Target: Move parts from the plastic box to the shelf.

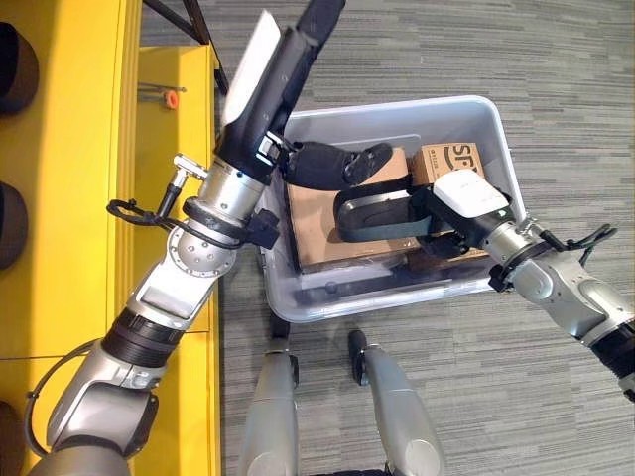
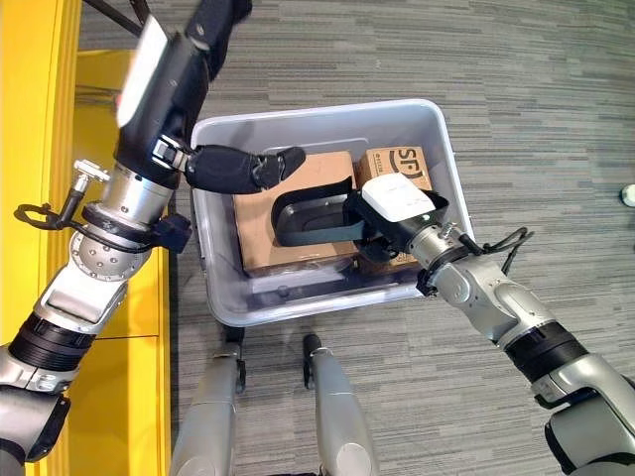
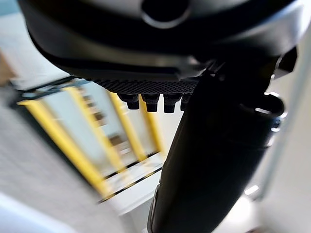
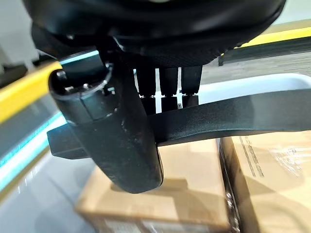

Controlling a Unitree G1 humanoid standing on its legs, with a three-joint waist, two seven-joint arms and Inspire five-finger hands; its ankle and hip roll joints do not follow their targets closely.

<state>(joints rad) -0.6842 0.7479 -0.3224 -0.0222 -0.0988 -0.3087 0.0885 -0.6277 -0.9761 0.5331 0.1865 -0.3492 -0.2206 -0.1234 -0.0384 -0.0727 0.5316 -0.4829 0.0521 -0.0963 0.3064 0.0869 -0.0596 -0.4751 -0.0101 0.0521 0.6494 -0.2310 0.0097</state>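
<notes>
A grey plastic box [image 1: 397,107] stands on the carpet with cardboard boxes inside. My right hand [image 1: 466,203] reaches into it from the right and is shut on a black curved plastic part [image 1: 372,213], held just above the large cardboard box [image 1: 317,233]. In the right wrist view the fingers [image 4: 167,80] curl over the part [image 4: 233,119] and the thumb [image 4: 121,145] wraps under it. My left hand [image 1: 288,69] is raised over the box's far left corner, fingers straight, thumb [image 1: 332,164] jutting over the box, holding nothing. The yellow shelf [image 1: 60,198] runs along the left.
A smaller printed cardboard box [image 1: 451,159] lies at the box's far right. A small orange item [image 1: 171,98] and dark round parts [image 1: 12,69] lie on the shelf. Grey carpet [image 1: 496,50] stretches beyond and to the right of the box.
</notes>
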